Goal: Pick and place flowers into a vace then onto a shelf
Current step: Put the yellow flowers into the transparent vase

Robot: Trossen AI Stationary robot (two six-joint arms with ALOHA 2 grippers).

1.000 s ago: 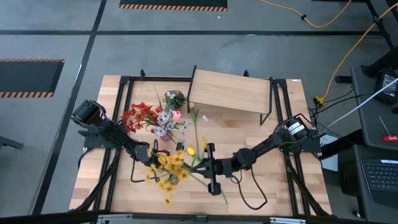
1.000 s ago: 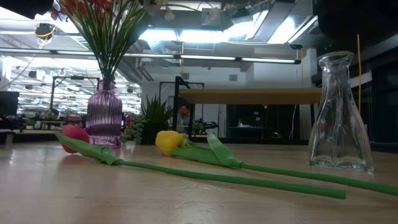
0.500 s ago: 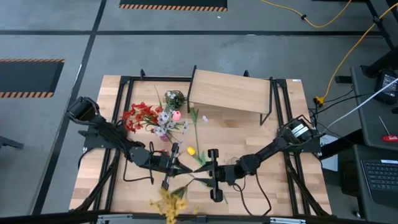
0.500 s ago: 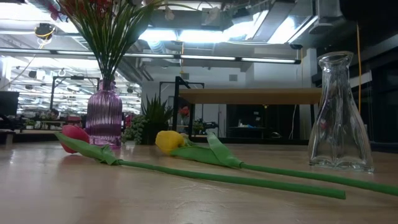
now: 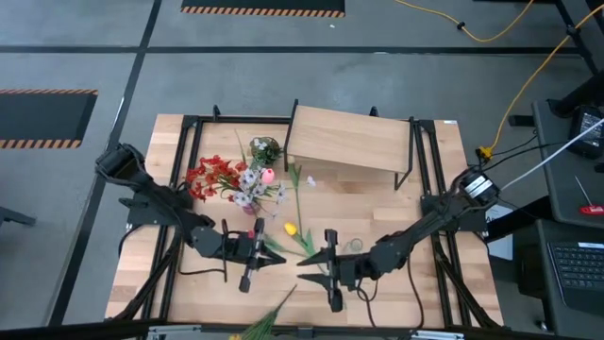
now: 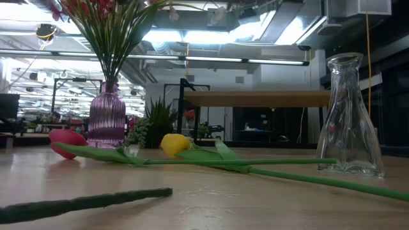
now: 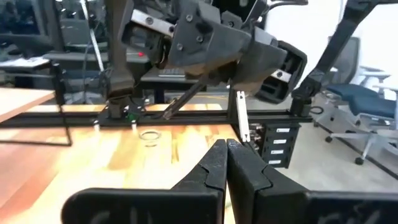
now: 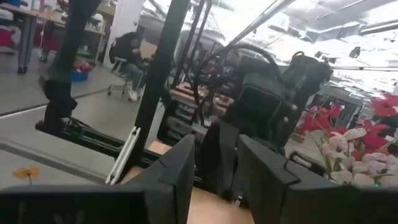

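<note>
A purple vase (image 6: 107,121) holds red and white flowers (image 5: 219,178) at the table's left middle. A clear glass vase (image 6: 348,115) stands empty right of the middle (image 5: 352,247). A pink tulip (image 6: 66,137) and a yellow tulip (image 6: 174,144) lie flat on the table. A yellow-bloomed bunch (image 5: 257,323) lies at the near edge, its stem (image 6: 83,203) on the wood. My left gripper (image 5: 269,253) is shut and my right gripper (image 5: 304,262) is open. They face each other above the tulip stems and hold nothing. The shelf (image 5: 354,138) stands at the back.
Black frame rails (image 5: 185,170) run along both sides of the table. A small leafy bunch (image 5: 265,149) stands left of the shelf. Bare wood lies at the near left and near right corners.
The yellow bunch, up between the two grippers a second ago, has dropped and slid to the table's near edge, where it lies flat. My right gripper has let it go and drawn back toward the near right, tipping up. The pink tulip's stem has swung round on the table.
</note>
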